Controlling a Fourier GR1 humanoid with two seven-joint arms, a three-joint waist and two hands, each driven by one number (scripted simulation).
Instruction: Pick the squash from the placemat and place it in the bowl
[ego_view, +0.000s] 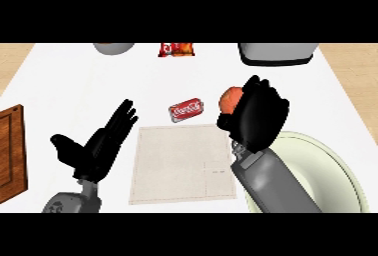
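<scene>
Orange-red skin shows past the black fingers of the right hand (255, 116): that is the squash (232, 98), clasped in curled fingers and lifted clear of the placemat (182, 164), sitting above and just beyond the mat's far right corner. Most of it is hidden behind the hand.

Head view, the only one. The pale green bowl (336, 170) lies at the right, partly under the right forearm, its rim running off the lower edge. By my reading the step in hand is the carry to the bowl. The squash is near the bowl's far rim, so the move should be a short swing right and toward the robot, kept high enough to clear the rim, with the fingers opening only once the squash is over the hollow, not the lip.

Left hand (96, 145) rests left of the mat, fingers straight and spread, holding nothing.

Room: a red soda can (185, 109) lies just beyond the mat's far edge, left of the carrying hand and away from the path. A wooden board (10, 150) sits at the left edge. At the far edge are a grey appliance (277, 54), a snack bag (177, 49) and a round dish (113, 48), all well apart from the bowl. No white counter lies open between hand and bowl.
</scene>
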